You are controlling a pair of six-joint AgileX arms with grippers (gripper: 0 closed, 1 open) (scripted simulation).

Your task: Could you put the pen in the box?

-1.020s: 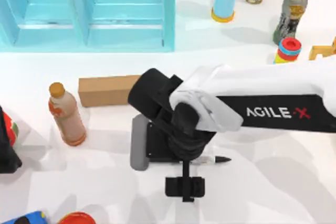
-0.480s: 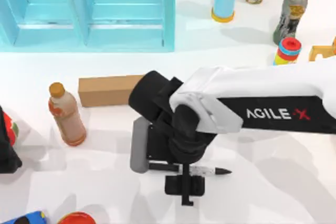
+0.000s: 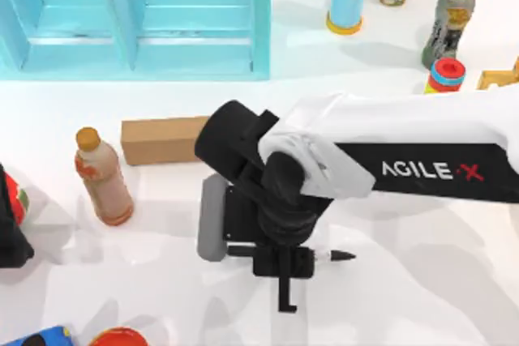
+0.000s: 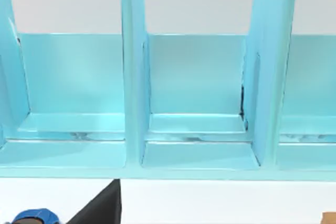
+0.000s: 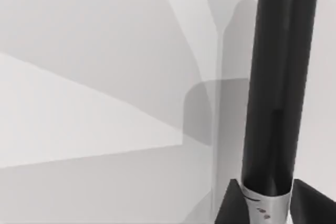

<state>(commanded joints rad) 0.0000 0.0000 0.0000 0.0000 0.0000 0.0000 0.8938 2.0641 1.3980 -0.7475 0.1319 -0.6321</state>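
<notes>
Since a second ago my right gripper has dropped lower over the pen and drawn it slightly toward the table's left: more of the barrel is now hidden under the wrist, with just the pointed tip and a short light stretch poking out to the right. The right wrist view shows the pen between two dark fingertips, which sit against the patterned band on either side, so I read the jaws as narrowed onto the pen and gripping it.

The pen lies flat, or very nearly so, on the white table, front of centre and well apart from the tan box, which sits farther back and to the left, beside the peach-coloured bottle.

To do this step well I want the grip confirmed before lifting. The fingers hold near the middle band, which should keep the pen level and stop it swinging. I would raise it straight up, then carry it back and left to the box, keeping clear of the bottle.

The pen is slim and black, with a glossy barrel, a white-grey speckled band and a tapered tip.

My left arm is parked at the table's left edge, its camera facing the blue shelf; whether its fingers are apart or together, I cannot tell.
</notes>
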